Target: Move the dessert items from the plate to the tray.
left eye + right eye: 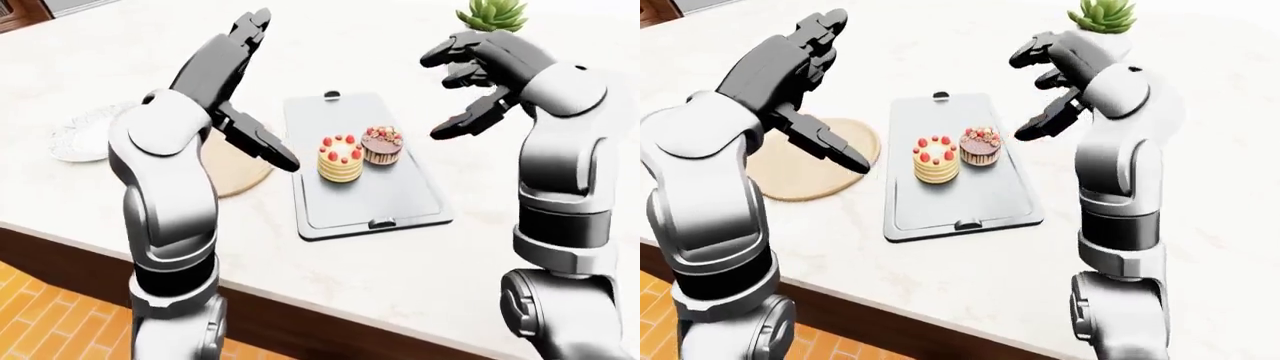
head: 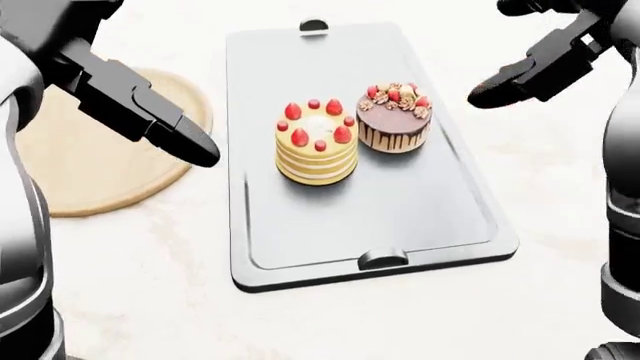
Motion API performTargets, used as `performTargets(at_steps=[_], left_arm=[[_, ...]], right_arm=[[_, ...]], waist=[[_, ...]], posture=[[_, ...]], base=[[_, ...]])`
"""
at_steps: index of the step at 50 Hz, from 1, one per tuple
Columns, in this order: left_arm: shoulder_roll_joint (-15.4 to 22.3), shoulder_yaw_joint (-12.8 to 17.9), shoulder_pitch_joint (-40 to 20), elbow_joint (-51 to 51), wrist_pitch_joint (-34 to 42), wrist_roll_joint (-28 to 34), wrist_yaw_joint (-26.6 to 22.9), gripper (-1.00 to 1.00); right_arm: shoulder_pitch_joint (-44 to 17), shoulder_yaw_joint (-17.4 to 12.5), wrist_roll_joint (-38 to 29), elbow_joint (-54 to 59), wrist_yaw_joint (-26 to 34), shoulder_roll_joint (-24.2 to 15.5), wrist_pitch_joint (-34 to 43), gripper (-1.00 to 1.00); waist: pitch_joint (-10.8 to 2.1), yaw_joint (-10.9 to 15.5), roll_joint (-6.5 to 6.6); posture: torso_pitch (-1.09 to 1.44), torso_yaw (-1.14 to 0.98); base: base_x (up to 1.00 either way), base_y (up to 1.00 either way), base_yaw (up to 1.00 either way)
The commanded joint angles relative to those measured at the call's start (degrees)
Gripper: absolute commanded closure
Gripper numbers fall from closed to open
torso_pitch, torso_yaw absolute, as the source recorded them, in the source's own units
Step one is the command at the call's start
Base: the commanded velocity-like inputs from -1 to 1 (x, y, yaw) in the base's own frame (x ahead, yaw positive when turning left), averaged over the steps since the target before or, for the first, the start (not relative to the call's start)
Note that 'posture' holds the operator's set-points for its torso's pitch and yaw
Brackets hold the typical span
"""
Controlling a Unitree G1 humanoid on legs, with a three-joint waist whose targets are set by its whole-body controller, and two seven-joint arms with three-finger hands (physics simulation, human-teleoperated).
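The big white worktop (image 1: 420, 270) holds everything. On it lies the long grey tray (image 2: 300, 247), and just to its left in the head view sits the round tan plate (image 2: 90, 172). The plate looks bare now. Both sweet things sit on the tray, near its top half. The yellow cake (image 2: 316, 147) with red berries on top is on the left, and the brown chocolate cake (image 2: 394, 120) with nuts and berries is right beside it. They look like they touch or nearly touch; I cannot tell which.

So I think the job is about done. The good thing to do now is pull both arms up and away, slow and straight, so no finger bumps a cake and tips it or pushes it off the tray. The cakes stand tall and close together, so one knock could topple both.

The right hand (image 1: 478, 82) is up in the air to the right of the tray, well apart from the brown cake. Its fingers are spread wide and it holds nothing. The left hand (image 1: 805, 67) is also up high, over the plate side. Its fingers are spread too, one long finger pointing down toward the tray's left edge. It holds nothing and touches nothing.
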Motion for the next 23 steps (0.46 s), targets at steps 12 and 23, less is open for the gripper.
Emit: performTargets(at_steps=[12, 23], left_arm=[[9.4, 6.1, 1.1, -8.3, 3.1, -3.8, -2.4, -1.0], [13.7, 12.7, 8.4, -18.8, 9.1, -9.4, 1.2, -1.0]], right_arm=[[13.6, -16.4, 12.9, -21.7, 9.0, -16.7, 5.2, -0.7], [30.8, -36.5, 36.3, -28.4, -0.3, -24.3, 11.8, -1.0]], waist=[[-1.37, -0.1, -0.44], [-1.12, -0.1, -1.13]], posture=[[0.0, 0.0], [0.0, 0.0]], base=[[0.0, 0.0, 0.0], [0.0, 0.0, 0.0]])
